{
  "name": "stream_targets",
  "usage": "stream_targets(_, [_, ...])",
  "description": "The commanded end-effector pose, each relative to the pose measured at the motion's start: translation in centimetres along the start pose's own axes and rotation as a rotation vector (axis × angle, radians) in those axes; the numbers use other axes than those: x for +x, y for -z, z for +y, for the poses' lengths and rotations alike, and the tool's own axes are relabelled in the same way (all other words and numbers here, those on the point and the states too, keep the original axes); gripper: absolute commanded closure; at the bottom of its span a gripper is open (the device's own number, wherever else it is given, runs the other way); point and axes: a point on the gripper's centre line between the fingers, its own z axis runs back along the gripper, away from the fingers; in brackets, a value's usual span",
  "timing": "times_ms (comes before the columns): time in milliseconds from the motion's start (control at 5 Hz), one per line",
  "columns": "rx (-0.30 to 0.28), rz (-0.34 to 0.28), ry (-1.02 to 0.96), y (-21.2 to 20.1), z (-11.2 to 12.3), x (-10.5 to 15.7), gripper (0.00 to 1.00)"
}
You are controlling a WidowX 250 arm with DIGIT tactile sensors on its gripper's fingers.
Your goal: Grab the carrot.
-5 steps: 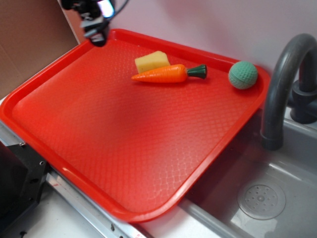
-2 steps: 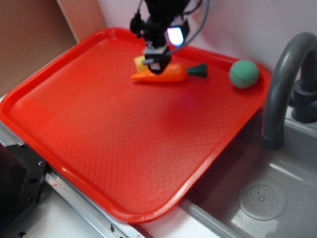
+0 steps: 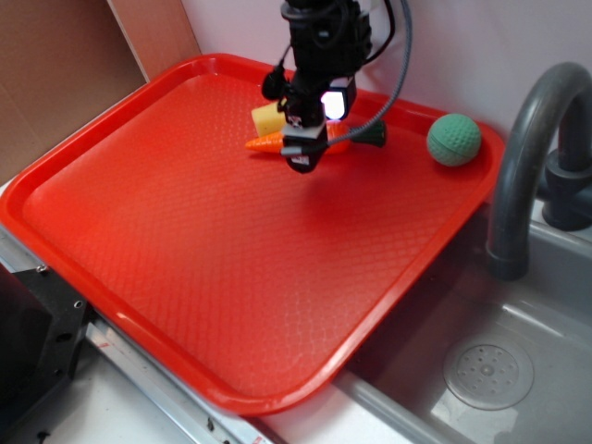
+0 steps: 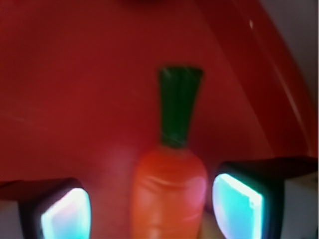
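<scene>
The carrot [image 4: 169, 191] lies on its side on the red tray [image 3: 185, 240], directly under the tool [image 3: 305, 153]. In the wrist view its orange body sits between the two fingers [image 4: 65, 211], with a clear strip of tray showing only on the left, and its dark green stem cap [image 4: 179, 107] points straight ahead, away from the tool. The tool is open, its fingers straddling the thick end of the carrot without visibly touching it; whether the fingertips reach the tray surface cannot be told. In the exterior view the arm hides the middle of the carrot, so only the pointed orange tip shows on one side of the tool and the green cap with a bit of the orange body on the other.

Just behind the tool, beside the carrot's pointed end, a yellow sponge-like block [image 3: 267, 117] peeks out; whether it touches the carrot cannot be told. Further along past the stem cap, well apart from the tool, a green dimpled ball [image 3: 454, 140] rests near the tray's far corner. Beyond that edge of the tray stand a grey faucet [image 3: 527, 157] and a grey sink [image 3: 518, 370] with a round drain.
</scene>
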Motion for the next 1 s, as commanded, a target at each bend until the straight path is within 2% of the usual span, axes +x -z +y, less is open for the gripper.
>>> stream_targets(0, [0.045, -0.005, -0.056, -0.3, 1.0, 0.4, 0.0])
stream_targets(200, [0.063, 0.025, -0.036, 0.0, 0.1, 0.8, 1.0])
stream_targets(600, [0.086, 0.026, -0.064, -1.0, -1.1, 0.8, 1.0])
stream_targets(800, [0.121, -0.005, -0.309, -5.8, -1.7, -2.0, 1.0])
